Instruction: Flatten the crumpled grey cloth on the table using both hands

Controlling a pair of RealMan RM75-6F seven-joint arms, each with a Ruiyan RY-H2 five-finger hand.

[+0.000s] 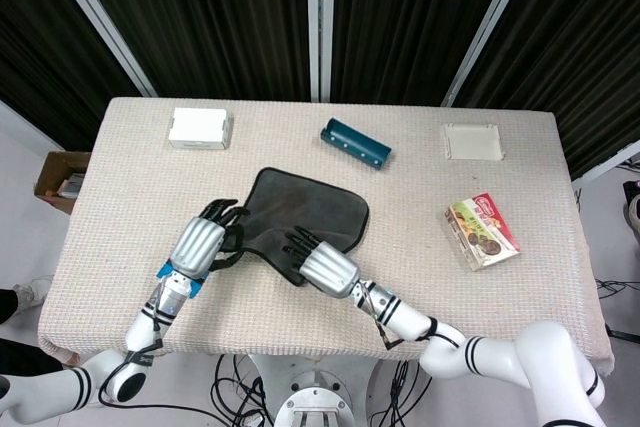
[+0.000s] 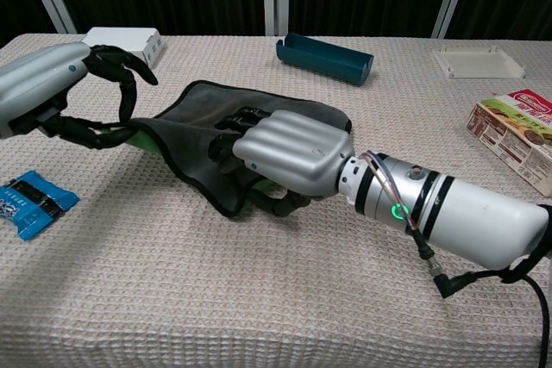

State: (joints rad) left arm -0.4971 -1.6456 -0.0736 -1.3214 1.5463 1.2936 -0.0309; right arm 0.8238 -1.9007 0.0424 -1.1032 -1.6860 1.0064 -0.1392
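Note:
The grey cloth (image 1: 312, 205) lies mid-table, mostly spread, with its near-left part rumpled; in the chest view the cloth (image 2: 194, 140) rises toward its left corner. My left hand (image 1: 203, 241) is at that corner, where the thumb and a curled finger pinch it in the chest view of the left hand (image 2: 47, 84). A bit of green shows under the corner. My right hand (image 1: 322, 266) rests palm-down on the cloth's near edge, fingers curled onto the fabric. From the chest, the right hand (image 2: 289, 154) has its thumb at the cloth's dark hem.
A white box (image 1: 199, 128) sits far left, a teal tray (image 1: 355, 145) at the far middle, a pale square lid (image 1: 471, 141) far right. A snack box (image 1: 481, 231) lies to the right. A blue packet (image 2: 30, 200) lies by my left wrist. Curtains stand behind the table.

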